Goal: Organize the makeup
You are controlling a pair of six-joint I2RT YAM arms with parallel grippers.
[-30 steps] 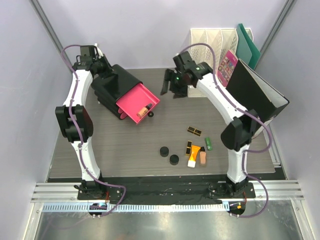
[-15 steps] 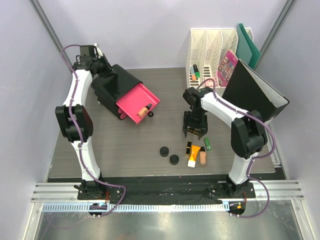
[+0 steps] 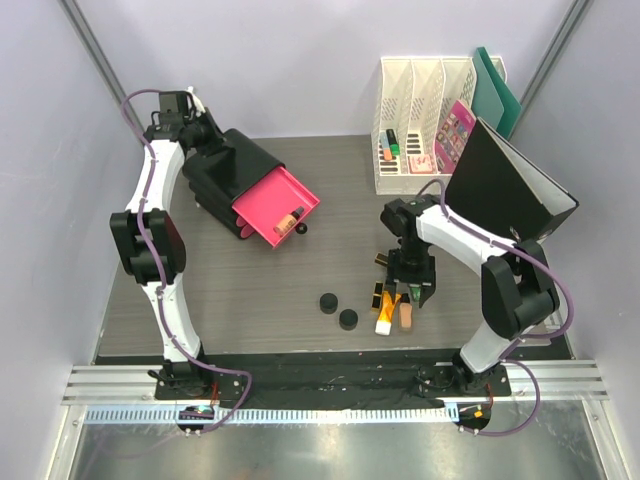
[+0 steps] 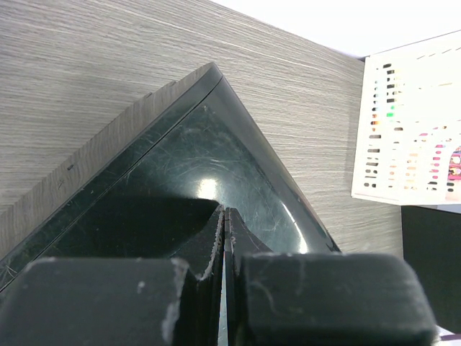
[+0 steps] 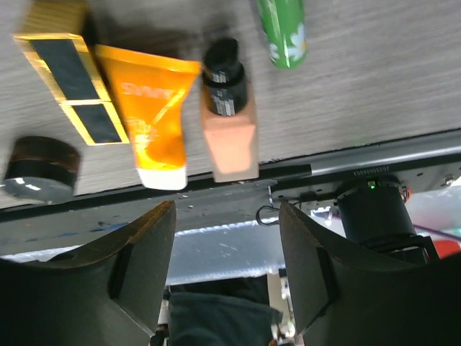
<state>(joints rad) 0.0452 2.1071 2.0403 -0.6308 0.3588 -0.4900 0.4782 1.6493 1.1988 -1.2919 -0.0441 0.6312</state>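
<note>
Saw the left gripper (image 4: pixel 225 245) pressed together against the glossy black box (image 4: pixel 216 166), whose lower part was cut off. Found the right gripper (image 5: pixel 227 267) spread above the black-and-gold case (image 5: pixel 68 79), orange-and-white tube (image 5: pixel 151 108), peach bottle (image 5: pixel 229 122) and green tube (image 5: pixel 283 29), the last cropped at the top edge.

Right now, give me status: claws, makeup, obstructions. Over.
Left claw shut, on the glossy black box. Right claw open, over the peach bottle with black cap. Orange-and-white tube close beside it, crowding the grasp.
</note>
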